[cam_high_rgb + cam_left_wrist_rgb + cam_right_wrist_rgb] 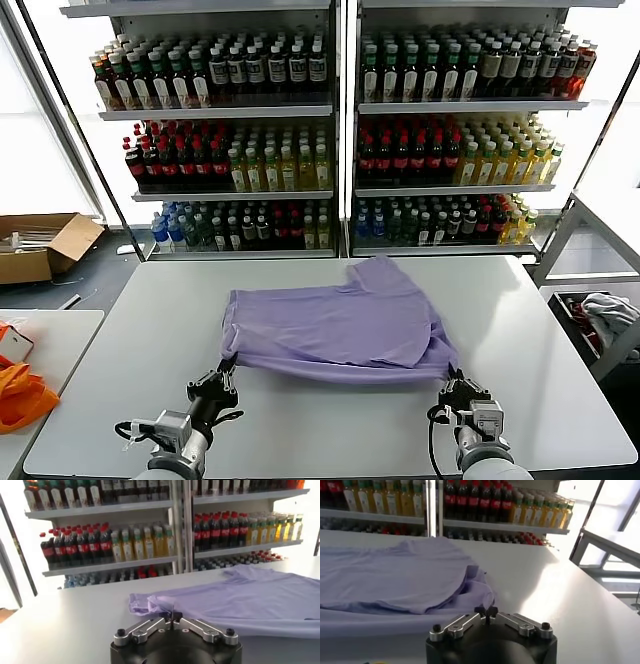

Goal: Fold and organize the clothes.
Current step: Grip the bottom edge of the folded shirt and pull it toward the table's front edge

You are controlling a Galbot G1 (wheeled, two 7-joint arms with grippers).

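White table [540, 330], bottle shelves [215, 110] behind: both grippers, left [227, 368] and right [452, 381], apparently pinch the lavender T-shirt [330, 325] hem; lift evenly.

Pretty bright overall, with daylight let in from behind the shelves [340, 130], so the background is blown out white. Strong glare is seen on the table [560, 595] in the right wrist view. Only soft shadows are cast under the shirt [340, 325].
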